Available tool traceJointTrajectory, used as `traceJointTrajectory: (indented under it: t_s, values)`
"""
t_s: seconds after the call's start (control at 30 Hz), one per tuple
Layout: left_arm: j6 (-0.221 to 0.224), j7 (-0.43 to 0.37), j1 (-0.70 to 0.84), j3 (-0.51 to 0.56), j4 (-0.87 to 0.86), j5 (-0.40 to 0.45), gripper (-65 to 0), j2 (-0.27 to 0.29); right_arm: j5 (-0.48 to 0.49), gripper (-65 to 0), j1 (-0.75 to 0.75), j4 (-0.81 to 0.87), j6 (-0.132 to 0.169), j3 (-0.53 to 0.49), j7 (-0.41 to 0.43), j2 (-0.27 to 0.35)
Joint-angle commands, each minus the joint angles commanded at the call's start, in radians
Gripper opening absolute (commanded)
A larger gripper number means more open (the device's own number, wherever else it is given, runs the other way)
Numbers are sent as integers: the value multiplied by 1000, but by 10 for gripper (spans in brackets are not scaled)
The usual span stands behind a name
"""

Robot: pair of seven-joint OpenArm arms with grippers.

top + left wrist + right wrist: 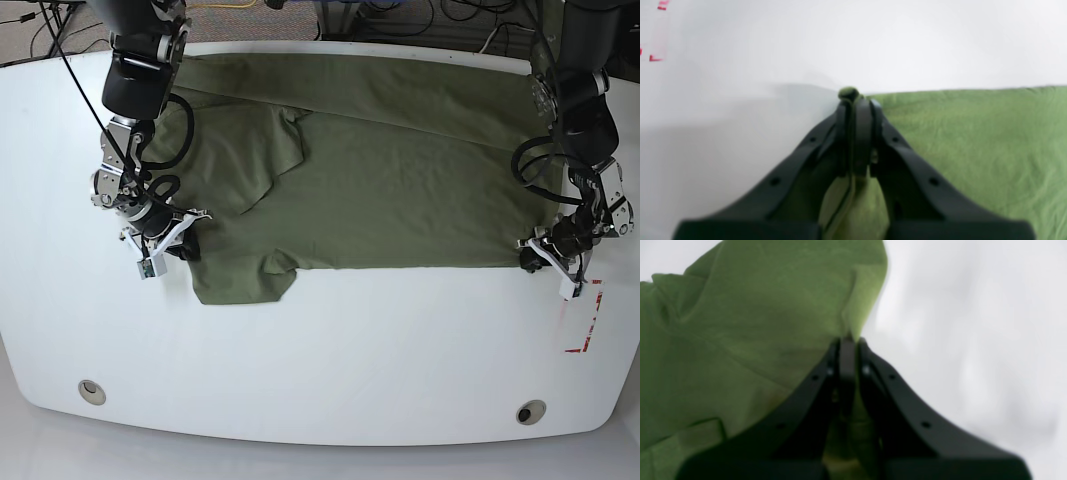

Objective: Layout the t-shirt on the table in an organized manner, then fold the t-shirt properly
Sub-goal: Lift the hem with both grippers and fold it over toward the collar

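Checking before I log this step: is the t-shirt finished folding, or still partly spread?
Partly spread: the t-shirt stretches wide between both arms.

You have a robot work area, perhaps a lab: black arms reach over a white table, with loose cables behind it.

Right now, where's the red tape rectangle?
In the base view, the red tape rectangle is on the table's right side, just above the right-hand metal grommet.
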Motion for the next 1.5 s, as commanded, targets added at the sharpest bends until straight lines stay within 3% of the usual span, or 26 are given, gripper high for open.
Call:
traceJointTrajectory:
  t_s: [0.17,0.73,1.17,1.33,1.5]
  values:
    - [0,41,18,0,81,-3,-650,2,0,-650,-2,69,0,-2,-8,0]
    - [0,252,101,-3,480,-17,-650,63,0,-650,-6,436,0,-2,-273,2]
    - [0,293,160,-5,640,-18,-650,63,3,-650,-112,746,0,0,-454,2]
    - [0,293,209,-5,706,-25,-650,63,9,-650,-209,848,0,0,-465,-2]
    - [0,293,272,-5,752,-97,-650,58,9,-650,-293,910,0,2,-465,-3]
